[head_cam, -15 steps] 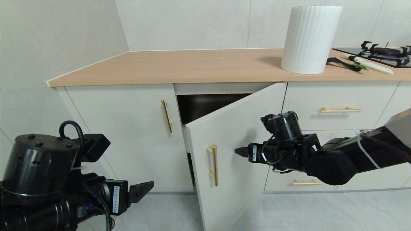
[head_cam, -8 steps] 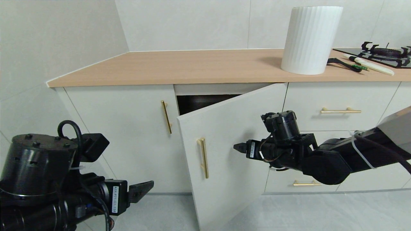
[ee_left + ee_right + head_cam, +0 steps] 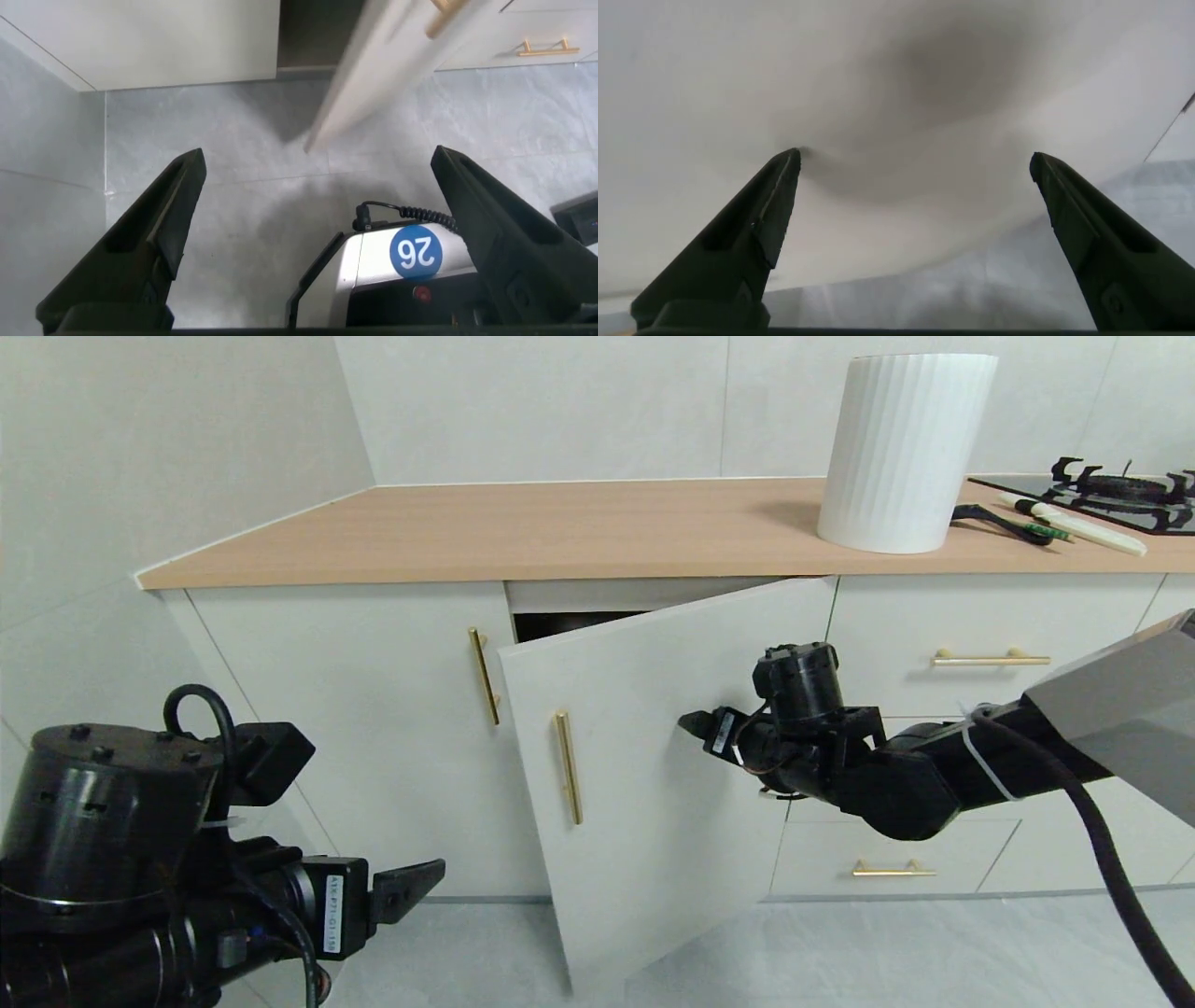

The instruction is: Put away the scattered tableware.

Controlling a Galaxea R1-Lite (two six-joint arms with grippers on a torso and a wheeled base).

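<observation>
Since a second ago the cupboard door point(image 3: 653, 756) has swung a good way toward shut, and my right arm has risen and pressed forward with it. Only a narrow dark gap point(image 3: 579, 622) is left at the door's top edge. My right fingers point(image 3: 698, 721) are spread wide with nothing between them. They are up against the flat white front of the door; the wrist view shows one tip touching the panel. The door's brass handle point(image 3: 567, 767) stands upright off to the left of these fingers, apart from them.

My left fingers point(image 3: 415, 882) hang low and well apart from the door, likewise spread and empty. The grey floor point(image 3: 234, 187) is below them and the door's lower corner lies ahead of them.

The tableware point(image 3: 1036, 525) lies far above and to the right of my right fingers, on the wooden surface point(image 3: 560, 527). It is a few long utensils, black, green and pale. They lie just beyond a ribbed white cylinder point(image 3: 904, 453), at the edge of the hob point(image 3: 1120, 485).
</observation>
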